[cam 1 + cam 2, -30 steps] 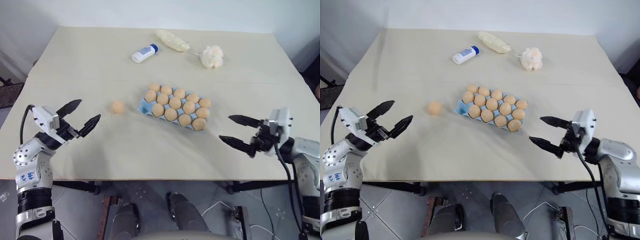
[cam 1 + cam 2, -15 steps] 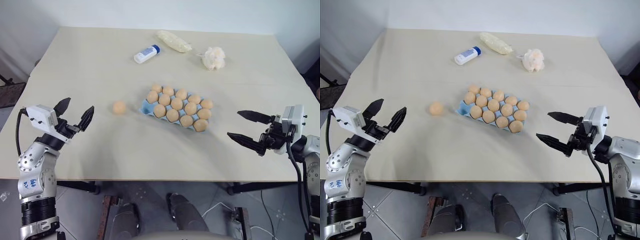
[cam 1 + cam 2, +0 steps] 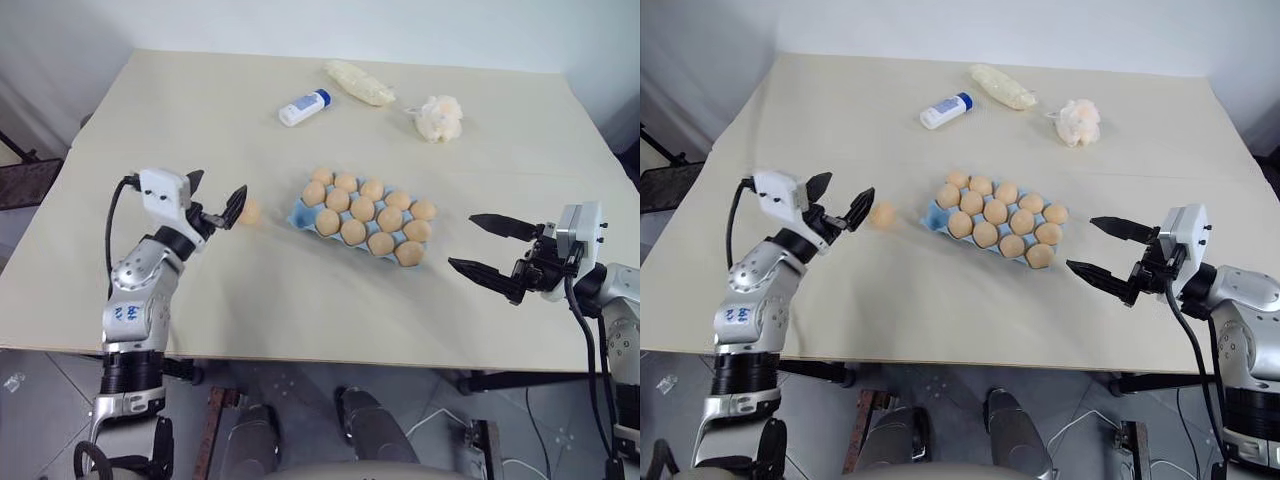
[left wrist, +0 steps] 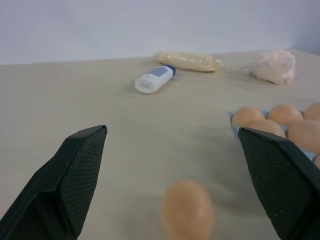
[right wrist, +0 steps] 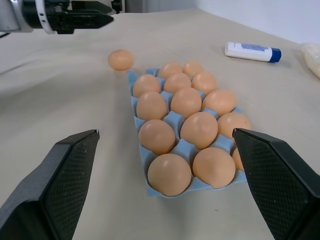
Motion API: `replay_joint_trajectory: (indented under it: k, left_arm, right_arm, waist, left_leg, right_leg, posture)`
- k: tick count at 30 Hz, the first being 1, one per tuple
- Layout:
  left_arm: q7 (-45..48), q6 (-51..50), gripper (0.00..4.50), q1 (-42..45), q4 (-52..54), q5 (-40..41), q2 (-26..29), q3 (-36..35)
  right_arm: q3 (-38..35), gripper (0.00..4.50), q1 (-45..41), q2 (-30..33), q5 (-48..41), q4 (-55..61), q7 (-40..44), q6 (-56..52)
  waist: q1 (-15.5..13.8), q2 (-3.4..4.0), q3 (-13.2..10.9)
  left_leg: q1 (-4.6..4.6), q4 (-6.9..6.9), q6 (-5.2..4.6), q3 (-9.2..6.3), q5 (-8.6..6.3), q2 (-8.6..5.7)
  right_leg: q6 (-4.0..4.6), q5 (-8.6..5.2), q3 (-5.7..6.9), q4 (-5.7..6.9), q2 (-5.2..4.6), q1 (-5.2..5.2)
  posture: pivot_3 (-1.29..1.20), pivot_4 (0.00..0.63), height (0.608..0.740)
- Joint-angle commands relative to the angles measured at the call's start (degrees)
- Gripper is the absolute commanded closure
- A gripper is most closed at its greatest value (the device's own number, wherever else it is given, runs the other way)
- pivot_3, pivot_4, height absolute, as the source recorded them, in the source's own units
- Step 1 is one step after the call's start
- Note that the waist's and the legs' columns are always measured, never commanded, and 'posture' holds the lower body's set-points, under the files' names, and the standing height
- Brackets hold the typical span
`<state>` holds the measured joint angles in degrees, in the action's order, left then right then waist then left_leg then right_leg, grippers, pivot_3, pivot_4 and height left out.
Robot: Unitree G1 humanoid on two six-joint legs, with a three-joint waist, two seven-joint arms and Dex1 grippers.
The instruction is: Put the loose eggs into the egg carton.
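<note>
Reach is the matter at hand: one loose egg (image 3: 882,214) lies on the desk (image 3: 300,300) just ahead of the left gripper (image 3: 838,204), a little beyond its fingertips, between that gripper and the near left end of the egg carton (image 3: 299,213). In the left wrist view the egg (image 4: 187,210) is seen low and central between the two spread black fingers, so the gripper is judged to be lined up on it and a short advance forward and a descent seem needed before closing. The left gripper is released, its jaws wide and nothing held. The right gripper (image 3: 490,246) is likewise released and empty, hanging level over the near right part of the desk, well apart from the loose egg and pointing toward the carton's right end; the left arm is plainly the nearer one. The egg's long axis cannot be told with certainty.

The egg is smooth, pale orange-tan and oval, and is likely to roll if nudged. The carton is a light blue moulded tray with scalloped edges, lying at a slant; its cups appear filled, except for one free cup at the corner nearest the loose egg. At the far side of the desk a white bottle (image 3: 304,107) with a blue cap, a pale wrapped bundle (image 3: 359,82) and a lumpy cream puff ball (image 3: 440,116) are lying, clear of the work.
</note>
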<state>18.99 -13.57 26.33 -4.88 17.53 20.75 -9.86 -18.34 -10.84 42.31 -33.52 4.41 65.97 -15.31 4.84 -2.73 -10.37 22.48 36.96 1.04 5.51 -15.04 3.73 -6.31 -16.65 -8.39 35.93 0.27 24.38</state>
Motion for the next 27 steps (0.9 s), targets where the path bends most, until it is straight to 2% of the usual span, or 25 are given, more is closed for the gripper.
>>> replay_joint_trajectory:
  k: [1, 7, 15, 18, 24, 25, 27]
  left_arm:
    - [-1.0, -1.0, 0.0, 2.3, -3.4, -2.4, 0.1, 1.1]
    - [-0.8, -5.2, 0.0, 6.5, -10.7, -5.0, 0.7, 2.8]
    - [4.1, -4.2, 0.0, 9.8, -16.8, -7.2, 1.1, 5.9]
    - [5.1, -3.6, 0.63, 10.2, -17.8, -7.9, 1.1, 6.6]
    - [5.8, -3.3, 2.44, 10.7, -18.5, -8.3, 1.0, 6.0]
    - [6.0, -2.8, 2.67, 11.1, -18.7, -8.2, 1.2, 5.8]
    - [7.3, -0.6, 2.81, 12.1, -18.8, -7.9, 1.3, 5.4]
  right_arm:
    - [-1.2, 0.02, 0.2, 0.5, -1.4, 2.3, -0.6, -0.1]
    - [-1.6, 0.02, 1.3, 0.6, -1.5, 3.1, -1.9, -0.3]
    - [-1.5, 0.02, 1.9, 0.8, -1.5, 3.1, -2.4, -0.3]
    - [-1.4, 0.0, 1.9, 0.9, -1.4, 3.1, -2.6, -0.2]
    - [-2.1, 0.0, 2.7, 0.7, -1.8, 3.2, -2.2, 0.5]
    - [-2.3, 0.0, 2.9, 0.6, -1.9, 3.2, -1.9, 0.9]
    - [-2.6, 0.0, 3.3, 0.1, -2.3, 3.0, -1.4, 1.8]
  waist:
    - [0.1, 0.0, 0.0]
    - [-0.1, 0.0, 0.0]
    - [0.0, 0.0, 0.0]
    - [-0.1, 0.0, 0.0]
    - [-0.1, 0.0, 0.0]
    - [-0.1, 0.0, 0.0]
    - [-0.2, 0.0, 0.0]
  left_leg:
    - [-0.01, 0.01, 0.0, 0.0, 0.0, 0.02]
    - [0.03, 0.04, 0.01, -0.01, 0.0, -0.01]
    - [0.03, 0.01, 0.01, 0.0, -0.02, 0.0]
    - [0.04, 0.01, 0.02, 0.0, -0.02, 0.0]
    - [0.04, -0.01, 0.02, -0.01, -0.02, 0.0]
    - [0.04, 0.0, 0.02, -0.01, -0.02, 0.0]
    - [0.05, 0.01, 0.02, -0.01, -0.02, 0.0]
  right_leg:
    - [0.0, 0.0, -0.01, 0.01, 0.03, 0.0]
    - [-0.01, 0.0, -0.01, 0.0, 0.01, 0.0]
    - [-0.01, 0.0, -0.01, -0.01, 0.01, 0.02]
    - [-0.01, 0.0, -0.01, -0.01, 0.01, 0.02]
    - [-0.01, 0.0, -0.01, -0.01, 0.0, 0.02]
    - [-0.01, 0.0, -0.01, -0.01, 0.0, 0.02]
    - [-0.01, 0.0, -0.01, -0.01, -0.01, 0.02]
  posture:
    - [0.0, 0.15, 0.74]
    - [0.0, 0.15, 0.74]
    - [0.0, 0.15, 0.74]
    - [0.0, 0.15, 0.74]
    - [0.0, 0.15, 0.74]
    - [0.0, 0.15, 0.74]
    - [0.0, 0.15, 0.74]
